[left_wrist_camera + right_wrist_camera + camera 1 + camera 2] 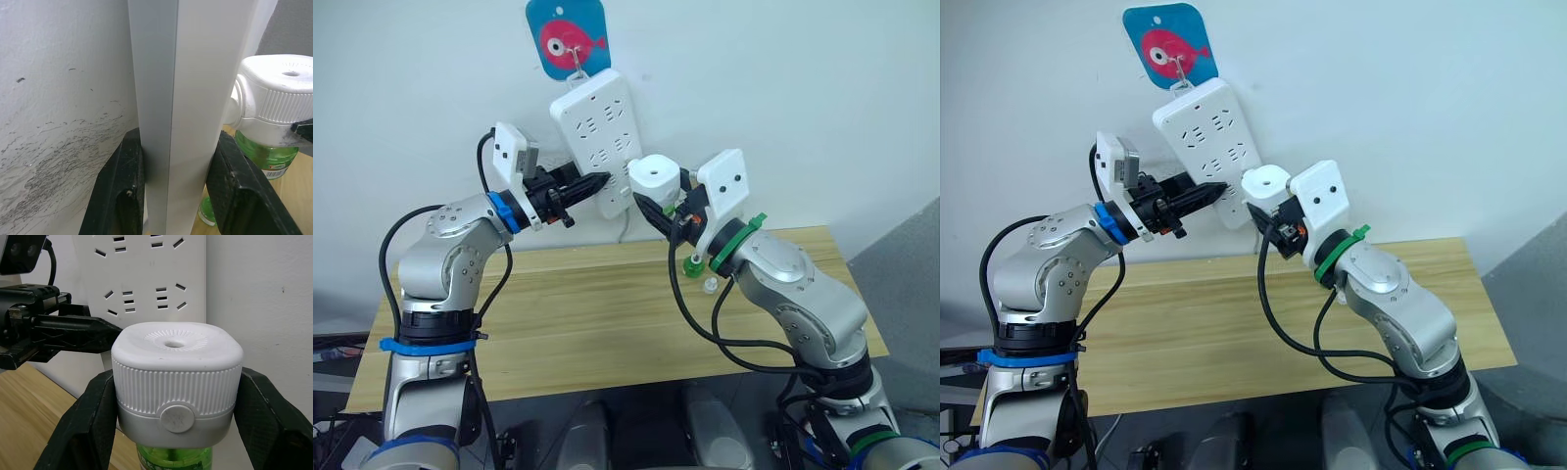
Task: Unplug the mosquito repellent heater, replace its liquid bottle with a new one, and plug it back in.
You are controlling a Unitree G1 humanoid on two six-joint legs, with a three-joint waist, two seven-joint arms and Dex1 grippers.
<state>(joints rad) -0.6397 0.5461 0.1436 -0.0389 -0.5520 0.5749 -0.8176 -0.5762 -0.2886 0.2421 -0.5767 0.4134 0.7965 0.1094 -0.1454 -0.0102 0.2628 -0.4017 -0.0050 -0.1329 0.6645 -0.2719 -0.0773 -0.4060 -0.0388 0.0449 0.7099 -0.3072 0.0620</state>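
Note:
The mosquito repellent heater point(654, 176), white with a round vent on top, has a green liquid bottle point(266, 154) fixed under it. My right gripper point(664, 204) is shut on it, one black finger point(88, 421) on each side. The heater's back sits against the lower face of the white power strip point(597, 127), and its prongs are hidden. My left gripper point(597, 183) is shut on the strip's lower edge point(181, 98), a finger point(122, 186) on either face. A green bottle point(693, 262) stands on the table below the heater.
The power strip hangs tilted on the white wall from a blue card with a pink fish point(568, 37). A small clear cap point(710, 285) lies by the green bottle on the table. The wooden table point(607, 313) stretches under both arms, right against the wall.

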